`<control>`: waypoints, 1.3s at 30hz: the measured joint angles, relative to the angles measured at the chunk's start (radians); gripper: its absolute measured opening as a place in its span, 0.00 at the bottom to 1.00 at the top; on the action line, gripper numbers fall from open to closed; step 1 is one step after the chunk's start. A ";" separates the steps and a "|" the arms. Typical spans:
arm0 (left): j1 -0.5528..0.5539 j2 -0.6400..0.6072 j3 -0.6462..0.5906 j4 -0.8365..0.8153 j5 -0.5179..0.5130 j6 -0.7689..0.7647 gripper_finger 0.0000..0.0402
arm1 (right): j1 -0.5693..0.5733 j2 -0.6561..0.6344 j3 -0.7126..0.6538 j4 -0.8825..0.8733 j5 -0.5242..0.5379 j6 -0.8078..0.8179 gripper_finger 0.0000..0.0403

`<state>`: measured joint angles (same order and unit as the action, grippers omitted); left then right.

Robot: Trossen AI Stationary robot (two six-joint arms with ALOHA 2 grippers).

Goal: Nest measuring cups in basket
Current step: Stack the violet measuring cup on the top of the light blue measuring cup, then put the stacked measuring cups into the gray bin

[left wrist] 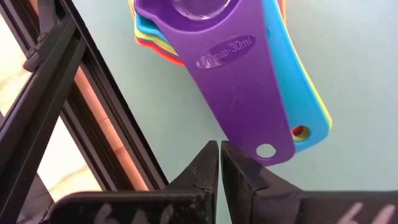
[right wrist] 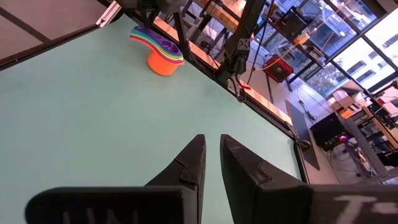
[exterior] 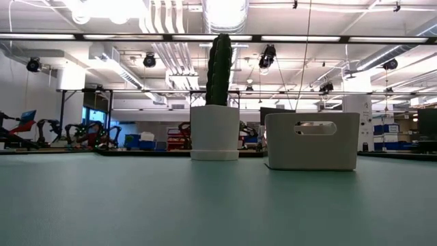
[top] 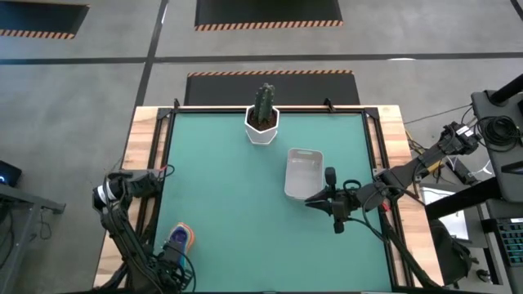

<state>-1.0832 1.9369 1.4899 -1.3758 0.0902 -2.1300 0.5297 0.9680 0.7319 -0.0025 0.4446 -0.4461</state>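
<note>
The measuring cups sit nested in one stack on the green mat near the table's near-left corner. In the left wrist view the purple cup is on top, with blue, yellow and red rims below it. The right wrist view shows the stack resting on its orange bottom cup. My left gripper is shut, right at the handle ends. The light grey basket stands right of centre. My right gripper is shut, at the basket's near side and pointing toward the table's left. My left gripper's shut fingers sit right beside the free end of the purple cup's handle, coming at the stack along its handles. I cannot tell whether a finger touches the handle. Nothing is between the fingers. The stack rests on the mat.
A white hexagonal pot holding a cactus stands near the middle of the table's far edge. A dark rail and a wooden border run along the table's left side, close to the stack. Bare green mat lies between the stack and the basket.
</note>
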 joint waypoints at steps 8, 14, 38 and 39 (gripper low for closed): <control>0.002 0.000 0.000 0.011 -0.004 0.000 0.00 | 0.000 0.000 0.000 0.000 0.000 0.000 0.09; 0.003 0.000 0.002 0.032 -0.008 0.000 0.00 | 0.000 0.000 0.000 0.000 0.000 0.000 0.09; 0.094 -0.022 0.227 -0.023 -0.223 0.222 0.00 | 0.000 0.000 0.000 0.001 0.001 -0.019 0.10; 0.111 -0.022 0.240 -0.023 -0.253 0.245 0.00 | 0.000 0.000 0.000 0.001 0.001 -0.020 0.10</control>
<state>-0.9720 1.9148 1.7299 -1.3991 -0.1627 -1.8851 0.5297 0.9680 0.7319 -0.0017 0.4458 -0.4664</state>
